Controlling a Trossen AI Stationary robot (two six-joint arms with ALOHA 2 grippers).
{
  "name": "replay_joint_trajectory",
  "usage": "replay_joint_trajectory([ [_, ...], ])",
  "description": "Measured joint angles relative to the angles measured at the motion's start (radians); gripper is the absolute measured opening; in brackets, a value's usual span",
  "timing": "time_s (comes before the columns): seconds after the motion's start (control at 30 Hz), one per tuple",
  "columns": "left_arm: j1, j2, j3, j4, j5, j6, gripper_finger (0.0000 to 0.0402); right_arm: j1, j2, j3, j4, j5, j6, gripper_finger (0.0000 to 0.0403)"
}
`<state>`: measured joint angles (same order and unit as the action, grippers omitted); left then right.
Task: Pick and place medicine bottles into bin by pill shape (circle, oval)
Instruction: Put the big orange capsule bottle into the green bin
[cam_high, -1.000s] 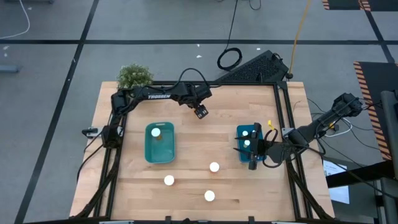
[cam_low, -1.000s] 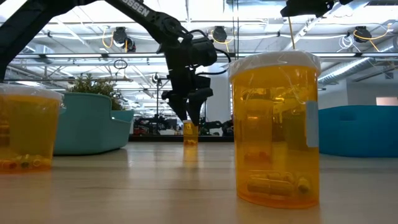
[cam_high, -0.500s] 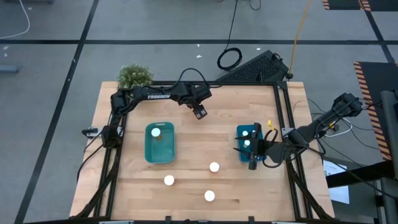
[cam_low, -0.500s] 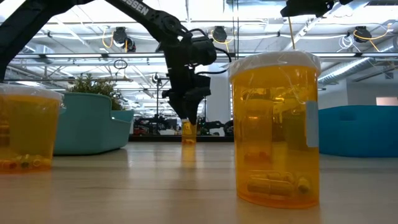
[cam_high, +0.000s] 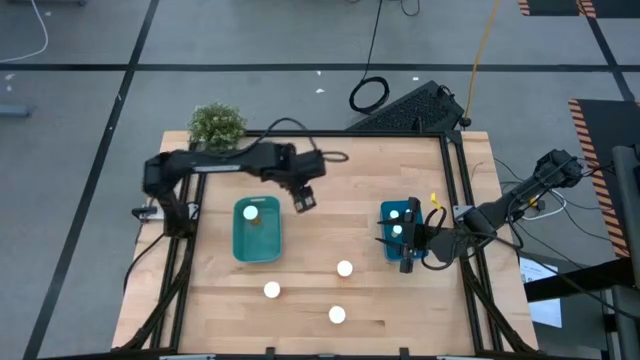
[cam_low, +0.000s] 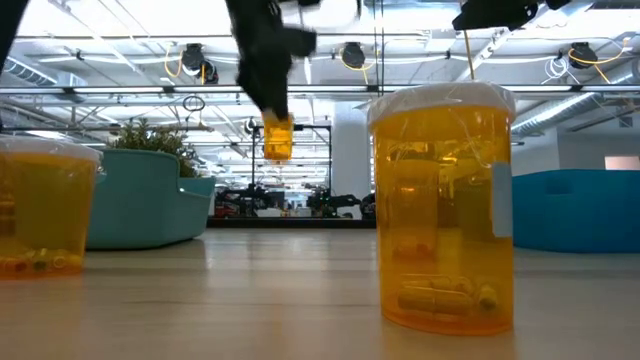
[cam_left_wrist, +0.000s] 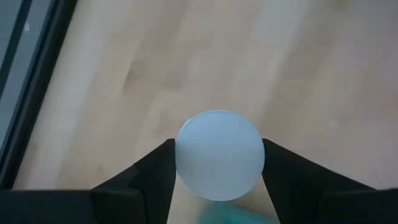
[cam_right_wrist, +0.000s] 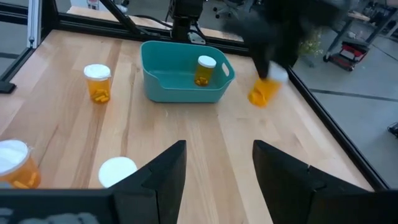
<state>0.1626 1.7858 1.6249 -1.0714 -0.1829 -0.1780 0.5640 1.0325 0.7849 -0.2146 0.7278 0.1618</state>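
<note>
High view: left pincer, clamped on an amber bottle, has lifted it toward the teal bin.

The wooden table carries two bins — a teal bin and a blue bin — plus three white-capped bottles standing apart.

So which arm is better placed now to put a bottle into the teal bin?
Left: its hand already holds an amber bottle above the table, beside the teal bin.
</note>
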Motion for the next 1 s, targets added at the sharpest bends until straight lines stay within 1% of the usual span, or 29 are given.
replay_joint_trajectory([
  [0.2, -0.166, -0.156, 0.000, -0.067, -0.013, -0.073, 0.0216, 0.000, 0.000, 0.000, 0.002, -0.002, 0.020, 0.0180],
  [0.33, -0.269, -0.232, 0.000, -0.160, -0.102, -0.145, 0.0216, 0.000, 0.000, 0.000, 0.002, -0.025, 0.028, 0.0180],
  [0.47, -0.338, -0.278, -0.017, -0.254, -0.187, -0.226, 0.0216, 0.001, 0.000, 0.000, 0.008, -0.026, 0.028, 0.0180],
  [0.53, -0.358, -0.298, -0.049, -0.257, -0.196, -0.269, 0.0216, 0.001, 0.000, 0.000, 0.008, -0.026, 0.028, 0.0180],
  [0.63, -0.380, -0.317, -0.129, -0.255, -0.215, -0.328, 0.0216, 0.001, 0.000, 0.000, 0.013, -0.026, 0.028, 0.0180],
  [0.77, -0.381, -0.317, -0.245, -0.226, -0.227, -0.370, 0.0216, 0.001, 0.000, 0.000, 0.012, -0.026, 0.028, 0.0180],
  [0.9, -0.372, -0.317, -0.352, -0.106, -0.218, -0.378, 0.0216, 0.001, 0.000, 0.000, 0.013, -0.025, 0.025, 0.0180],
  [1.0, -0.358, -0.315, -0.419, -0.079, -0.214, -0.408, 0.0216, 0.001, 0.000, 0.000, 0.013, -0.025, 0.025, 0.0180],
])
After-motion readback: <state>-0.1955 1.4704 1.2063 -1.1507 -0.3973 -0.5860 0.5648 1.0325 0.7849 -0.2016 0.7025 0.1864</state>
